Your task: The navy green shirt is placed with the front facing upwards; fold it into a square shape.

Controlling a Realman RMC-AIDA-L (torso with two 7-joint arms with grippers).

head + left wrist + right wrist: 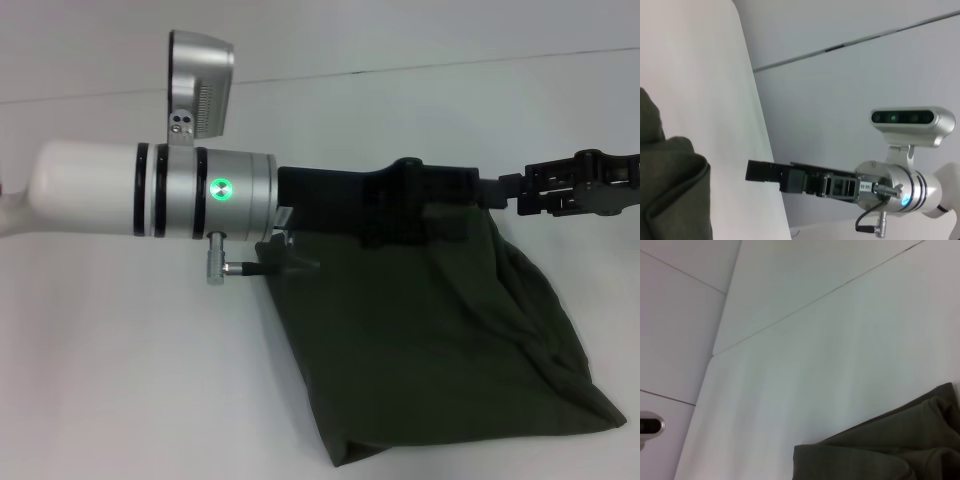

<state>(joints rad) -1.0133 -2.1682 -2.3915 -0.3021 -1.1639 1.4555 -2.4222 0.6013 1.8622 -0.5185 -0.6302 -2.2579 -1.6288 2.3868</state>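
White table point(120, 380) before pale panelled wall point(400, 30).

The right wrist view showed the white table point(805, 390) filling most of the frame, its far edge meeting a pale wall with thin seam lines. A folded corner of the shirt point(890, 450) lay on the table, dark olive, with rounded, bunched layers stacked on one another. A small silver device point(647, 426) was partly visible beyond the table edge.

Soft even light, slight blur
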